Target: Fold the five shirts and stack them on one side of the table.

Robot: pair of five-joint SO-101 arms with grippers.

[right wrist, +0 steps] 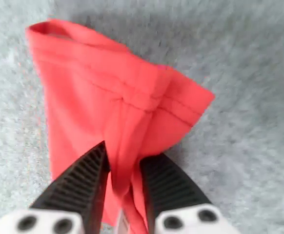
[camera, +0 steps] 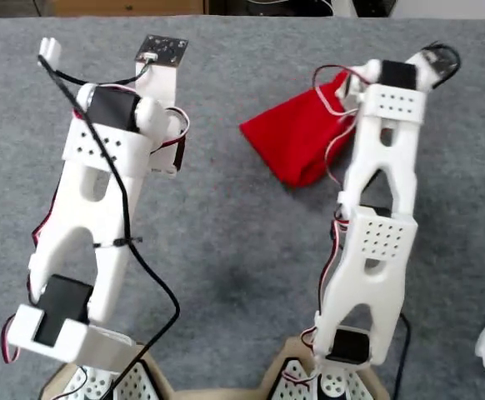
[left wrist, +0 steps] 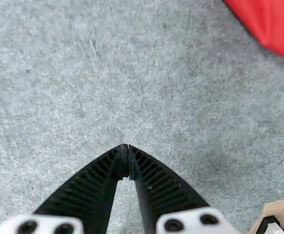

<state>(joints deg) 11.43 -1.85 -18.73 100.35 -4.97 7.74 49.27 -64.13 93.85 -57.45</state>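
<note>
1. High view: the red shirt (camera: 297,137) lies folded far, right of centre, on the grey table (camera: 226,250); its folding is done, I judge
2. Left wrist view: my left fingers (left wrist: 128,158) are pressed together, empty, over bare table
3. Right wrist view: my right fingers (right wrist: 126,152) pinch a fold of the shirt; next, carry it to the right side of the table

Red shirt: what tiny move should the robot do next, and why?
Probably the right gripper should move the red shirt toward the right side of the table to stack it: it grips a fold, and the shirt is already folded.
</note>
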